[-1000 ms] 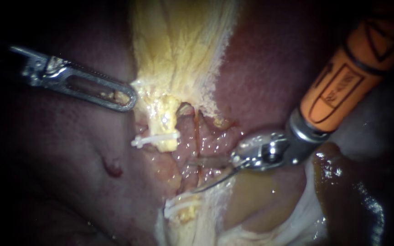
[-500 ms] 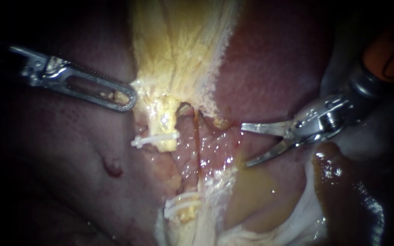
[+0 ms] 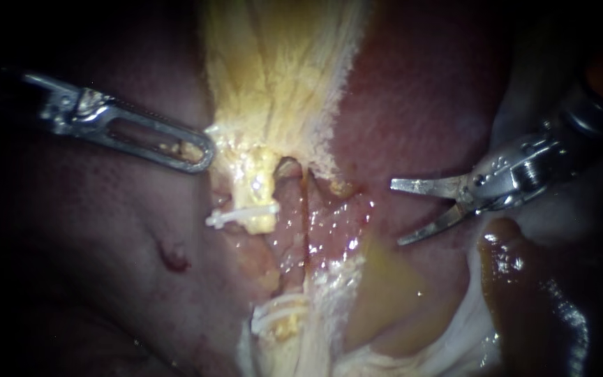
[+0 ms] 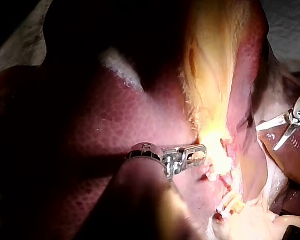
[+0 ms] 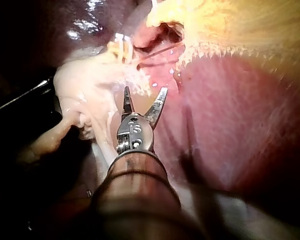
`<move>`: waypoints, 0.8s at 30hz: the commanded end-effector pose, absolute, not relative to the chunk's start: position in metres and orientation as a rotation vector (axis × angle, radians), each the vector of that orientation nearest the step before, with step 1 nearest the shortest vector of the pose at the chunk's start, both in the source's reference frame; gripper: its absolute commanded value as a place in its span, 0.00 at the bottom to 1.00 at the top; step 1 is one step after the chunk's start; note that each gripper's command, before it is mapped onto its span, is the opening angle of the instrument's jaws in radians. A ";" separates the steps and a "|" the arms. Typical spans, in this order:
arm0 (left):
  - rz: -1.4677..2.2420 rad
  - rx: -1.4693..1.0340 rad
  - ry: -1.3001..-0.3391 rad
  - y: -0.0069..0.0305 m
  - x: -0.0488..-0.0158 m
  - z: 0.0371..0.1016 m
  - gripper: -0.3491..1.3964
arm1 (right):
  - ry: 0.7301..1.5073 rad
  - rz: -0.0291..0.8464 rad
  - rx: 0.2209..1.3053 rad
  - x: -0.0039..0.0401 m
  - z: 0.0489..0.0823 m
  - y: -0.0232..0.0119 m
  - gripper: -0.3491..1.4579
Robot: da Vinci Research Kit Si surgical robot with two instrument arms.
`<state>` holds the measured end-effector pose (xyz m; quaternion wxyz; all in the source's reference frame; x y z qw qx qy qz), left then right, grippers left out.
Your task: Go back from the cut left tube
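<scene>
Liver [image 3: 420, 91] behind; right instrument [image 3: 396, 213] claw apart, empty, well clear of cut left tube [image 3: 256, 185].

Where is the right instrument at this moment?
In the endoscope view, the right instrument comes in from the upper right, its tip over the liver. It is well apart from the clipped tube stump at centre, which lies beside the left instrument.
</scene>
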<state>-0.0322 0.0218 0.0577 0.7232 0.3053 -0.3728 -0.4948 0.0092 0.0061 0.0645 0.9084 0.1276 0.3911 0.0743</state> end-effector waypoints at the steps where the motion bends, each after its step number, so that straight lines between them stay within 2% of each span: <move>1: -1.091 0.674 -0.822 0.0218 -0.0326 0.0580 0.00 | 0.808 0.153 0.264 0.0092 0.0645 0.0061 0.99; 11: -1.072 0.695 -0.820 0.0217 -0.0369 0.0622 0.00 | 0.807 0.153 0.264 0.0092 0.0645 0.0061 0.99; 24: -1.073 0.699 -0.816 0.0218 -0.0370 0.0631 0.00 | 0.815 0.154 0.268 0.0093 0.0642 0.0061 0.99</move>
